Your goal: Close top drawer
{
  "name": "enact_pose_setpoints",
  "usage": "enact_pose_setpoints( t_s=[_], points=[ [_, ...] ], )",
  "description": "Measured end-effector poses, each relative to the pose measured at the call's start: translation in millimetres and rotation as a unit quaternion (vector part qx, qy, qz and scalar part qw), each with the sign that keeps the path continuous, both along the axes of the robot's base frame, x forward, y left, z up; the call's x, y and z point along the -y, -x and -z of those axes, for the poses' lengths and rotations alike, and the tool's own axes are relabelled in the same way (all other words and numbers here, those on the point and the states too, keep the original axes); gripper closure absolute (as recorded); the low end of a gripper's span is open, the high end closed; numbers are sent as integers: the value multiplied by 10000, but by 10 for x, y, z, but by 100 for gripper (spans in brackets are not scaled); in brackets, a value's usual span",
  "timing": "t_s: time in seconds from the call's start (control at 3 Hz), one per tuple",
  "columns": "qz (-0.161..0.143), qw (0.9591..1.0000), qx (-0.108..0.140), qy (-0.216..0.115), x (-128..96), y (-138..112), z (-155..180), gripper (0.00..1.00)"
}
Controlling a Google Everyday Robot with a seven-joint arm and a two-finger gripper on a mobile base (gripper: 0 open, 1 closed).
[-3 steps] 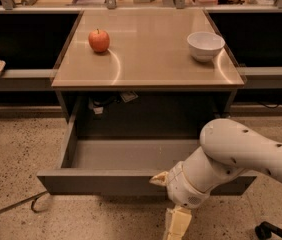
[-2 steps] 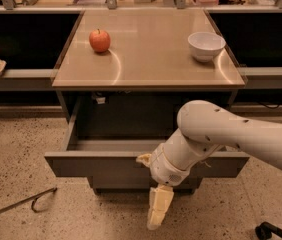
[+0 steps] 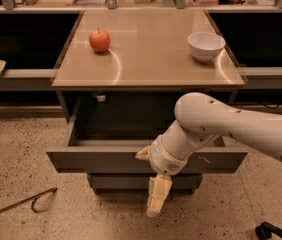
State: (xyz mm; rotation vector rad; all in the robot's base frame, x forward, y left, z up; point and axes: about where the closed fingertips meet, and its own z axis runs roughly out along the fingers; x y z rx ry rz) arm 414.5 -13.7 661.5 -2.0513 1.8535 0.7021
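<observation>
Top drawer [image 3: 96, 160], grey metal with flat handleless front, stands pulled out beneath the smooth tan tabletop [image 3: 146, 54]. Cream gripper [image 3: 158, 200] hangs before its front, pointing floorward; grip open.

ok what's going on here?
The robot's arm reaches down across the front of the top drawer, which is pulled well out from under the table and not yet closed. The tool hangs pointing down just below the drawer front, near its middle. An apple and a white bowl sit apart on the tabletop.
</observation>
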Motion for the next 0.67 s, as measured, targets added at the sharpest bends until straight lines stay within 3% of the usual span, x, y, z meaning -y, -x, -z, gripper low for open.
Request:
enact_pose_setpoints(
  t_s=[0.67],
  points=[
    [373, 9987, 116, -315, 318, -532, 23, 0]
  ],
)
